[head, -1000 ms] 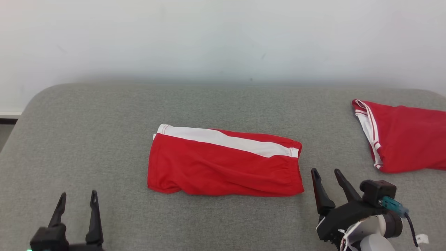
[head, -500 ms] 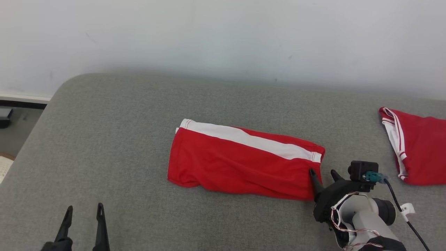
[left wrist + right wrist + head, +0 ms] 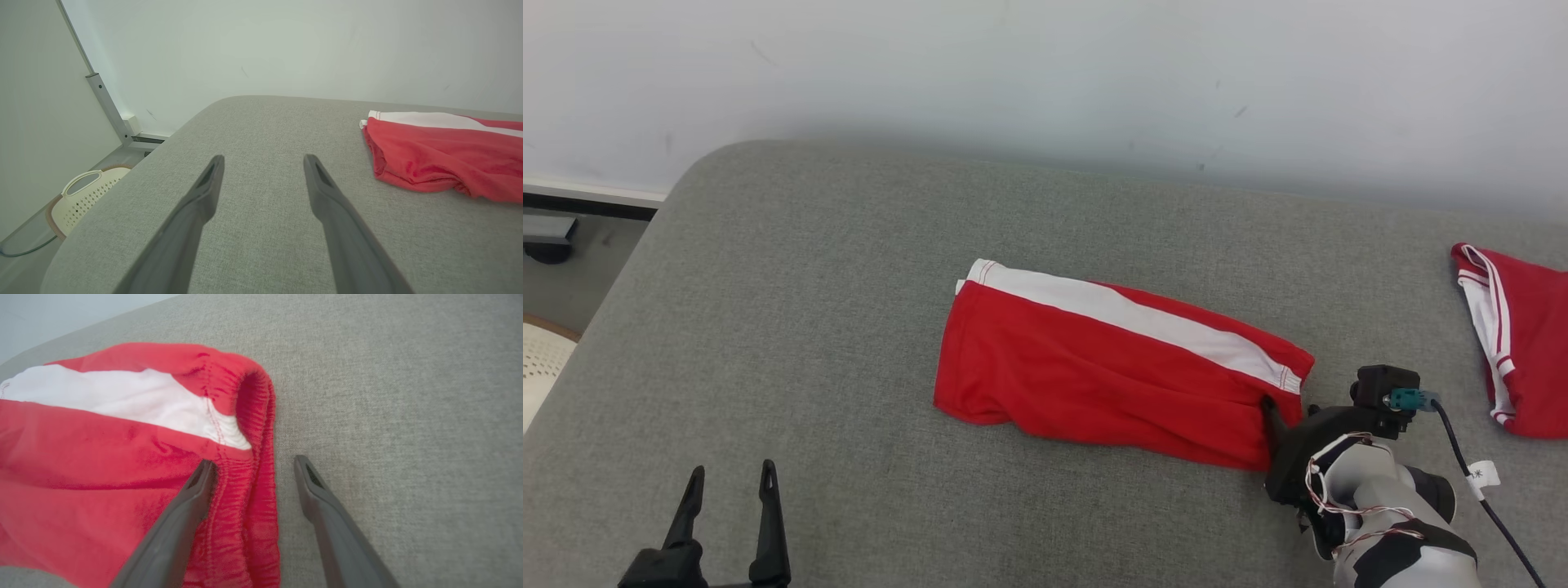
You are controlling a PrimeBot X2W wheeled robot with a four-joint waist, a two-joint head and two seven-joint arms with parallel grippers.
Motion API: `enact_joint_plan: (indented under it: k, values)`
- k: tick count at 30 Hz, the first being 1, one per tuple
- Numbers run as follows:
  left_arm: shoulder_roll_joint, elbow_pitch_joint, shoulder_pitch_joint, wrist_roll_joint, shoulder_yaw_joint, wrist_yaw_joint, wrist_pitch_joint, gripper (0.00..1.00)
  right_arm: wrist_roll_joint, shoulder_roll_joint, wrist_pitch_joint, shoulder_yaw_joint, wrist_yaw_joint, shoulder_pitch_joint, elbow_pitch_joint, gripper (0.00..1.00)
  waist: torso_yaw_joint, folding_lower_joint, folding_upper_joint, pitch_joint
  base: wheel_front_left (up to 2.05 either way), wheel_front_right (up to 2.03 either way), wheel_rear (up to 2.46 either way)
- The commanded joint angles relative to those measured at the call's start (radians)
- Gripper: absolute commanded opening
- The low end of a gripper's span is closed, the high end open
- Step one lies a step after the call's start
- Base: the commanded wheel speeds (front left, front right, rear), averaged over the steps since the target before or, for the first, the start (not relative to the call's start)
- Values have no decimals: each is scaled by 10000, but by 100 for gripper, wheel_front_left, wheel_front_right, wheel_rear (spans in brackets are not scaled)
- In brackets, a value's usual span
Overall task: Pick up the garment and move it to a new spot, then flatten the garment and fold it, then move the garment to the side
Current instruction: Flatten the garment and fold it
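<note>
Shorts (image 3: 1111, 371): were laid mid table (image 3: 768, 327), long axis roughly 9 to 3 o'clock.
Right jaws: were spread astride the waistband (image 3: 253, 486) at the 3 o'clock end; nearer arm.
Left jaws: were spread, empty, well apart at 7 o'clock.

The left end effector (image 3: 263, 159) shows two dark fingers (image 3: 196, 208) spread wide over the grey fabric-covered tabletop (image 3: 265, 118). To their right, well apart from them, lies the red garment (image 3: 441, 171), its white band (image 3: 433, 119) along the far edge. A cream perforated basket (image 3: 86, 194) sits on the floor at the left, near a grey metal post (image 3: 108, 108) against the white wall (image 3: 286, 45).
</note>
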State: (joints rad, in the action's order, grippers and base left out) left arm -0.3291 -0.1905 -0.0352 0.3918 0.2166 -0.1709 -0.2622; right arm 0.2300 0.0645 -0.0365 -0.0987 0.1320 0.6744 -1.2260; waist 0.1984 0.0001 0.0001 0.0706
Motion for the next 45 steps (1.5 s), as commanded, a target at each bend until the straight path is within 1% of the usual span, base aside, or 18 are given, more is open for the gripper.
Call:
enact_joint_plan:
  k: [1,2,7,11,15,17,19,22,25,27,30,33,36,38,40,45]
  values:
    - [60,-40,-64,-126,-75,11,-24,100,156,-85,-77,43,-27,0,-118,15,-60,-1,-1,3,0,0,0]
    - [77,-61,-40,-121,-107,30,-23,100,240,-104,-122,137,-29,35,-147,0,-96,-1,-1,-6,0,0,0]
    - [217,-151,27,-117,-241,163,-24,100,541,-56,-333,597,-29,32,-224,0,-278,-1,-1,-128,0,0,0]
    - [289,-186,145,-118,-389,254,-23,100,671,700,-470,786,-29,23,-226,0,-434,-1,-1,-252,0,0,0]
    - [364,-187,193,-176,-482,288,-24,100,842,1437,-369,903,-29,170,-252,0,-572,-1,-1,-306,0,0,0]
    - [422,-202,259,-182,-498,341,-24,100,946,1647,-236,974,-29,252,-253,0,-635,-1,-1,-330,0,0,0]
    - [471,-239,326,-193,-522,378,-24,100,1113,1716,-95,1062,-29,291,-170,0,-698,-1,-1,-353,0,0,0]
    - [504,-304,355,-204,-527,404,-23,100,1351,1608,9,1188,-29,342,5,0,-748,-1,-1,-376,0,0,0]
    - [533,-360,358,-219,-514,452,-24,100,2021,1223,387,1396,-28,373,440,0,-783,-1,-1,-424,0,0,0]
    - [548,-405,332,-218,-498,471,-23,100,2645,969,770,1556,-28,334,860,0,-787,-1,-1,-453,0,0,0]
    - [567,-500,249,-230,-452,559,-25,100,3830,589,1505,1779,-28,250,1800,0,-744,-1,-1,-493,0,0,0]
    - [640,-618,146,-261,-377,641,-25,100,4506,471,2077,2343,-28,140,2627,0,-635,-1,-1,-506,0,0,0]
    - [686,-773,-9,-254,-316,734,-23,100,4970,323,2441,2772,-28,178,3092,0,-483,-1,-1,-519,0,0,0]
    - [798,-848,-112,-264,-257,796,-25,100,5170,224,2643,3003,-28,298,3201,0,-346,-1,-1,-531,0,0,0]
    - [869,-1009,-129,-289,-209,871,-23,100,5616,21,3157,3243,-28,515,3017,0,-187,-1,-1,-549,0,0,0]
    - [1079,-1262,-333,-347,-64,1003,-25,100,5901,-121,3930,3616,-28,1150,2167,0,99,-1,-1,-584,0,0,0]
